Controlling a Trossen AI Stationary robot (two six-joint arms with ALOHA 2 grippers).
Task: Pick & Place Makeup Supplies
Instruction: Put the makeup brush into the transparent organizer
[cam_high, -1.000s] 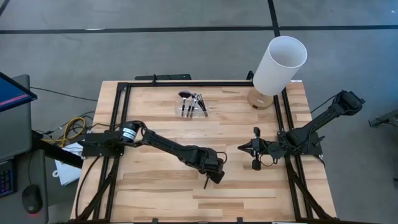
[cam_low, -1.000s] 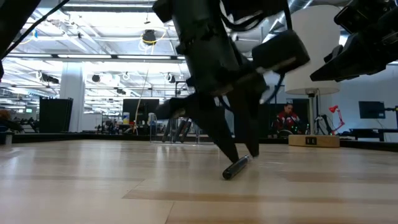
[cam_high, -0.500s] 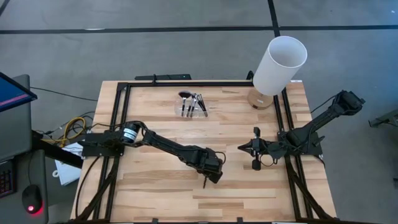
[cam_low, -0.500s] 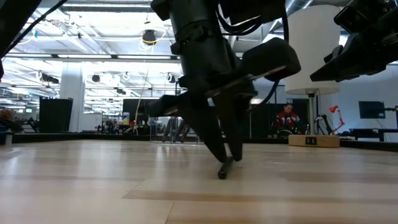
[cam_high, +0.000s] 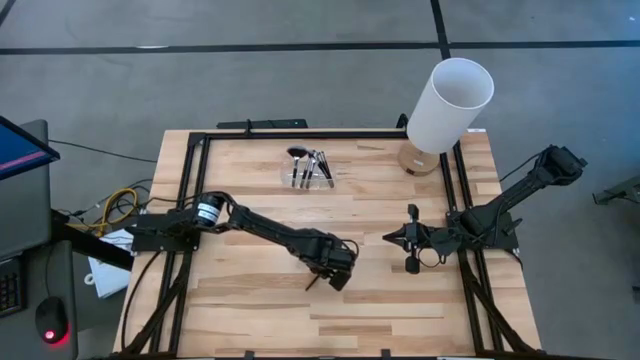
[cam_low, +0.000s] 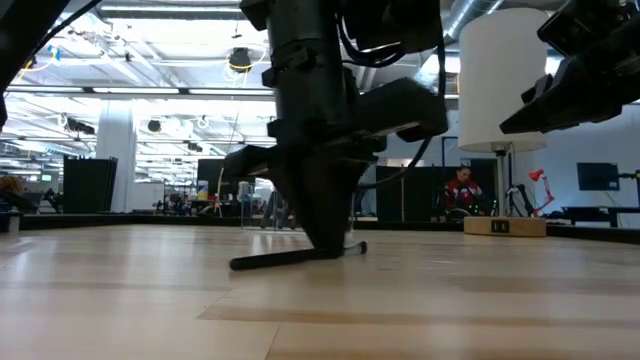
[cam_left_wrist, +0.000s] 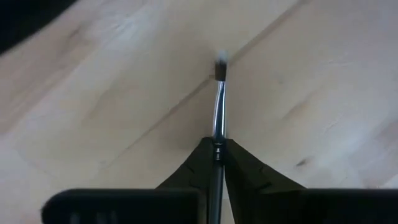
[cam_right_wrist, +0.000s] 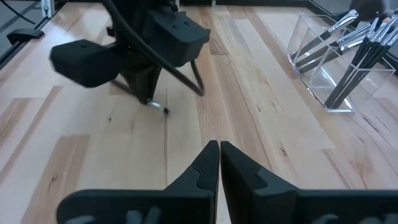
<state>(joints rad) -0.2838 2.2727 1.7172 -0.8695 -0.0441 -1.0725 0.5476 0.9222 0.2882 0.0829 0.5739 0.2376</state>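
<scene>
Left gripper (cam_high: 328, 280), low over the middle of the worktop (cam_high: 400, 310), pinches a brush (cam_low: 295, 257) lying nearly flat to lift it; right gripper (cam_high: 404, 238) waits at right, jaws closed, empty.

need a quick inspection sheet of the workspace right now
surface: light wood table in a black frame.
job's things: one makeup brush lying on the table, pinched by the left claw; other brushes stand in the clear holder.
clutter: tall white cylinder on a wooden base at the far right corner.
grippers: left claw shut on the brush mid-table; right claw shut, empty, waiting at the right side.
cables: yellow and white bundle off the left edge.
surroundings: hall behind; a person in red far off.
</scene>
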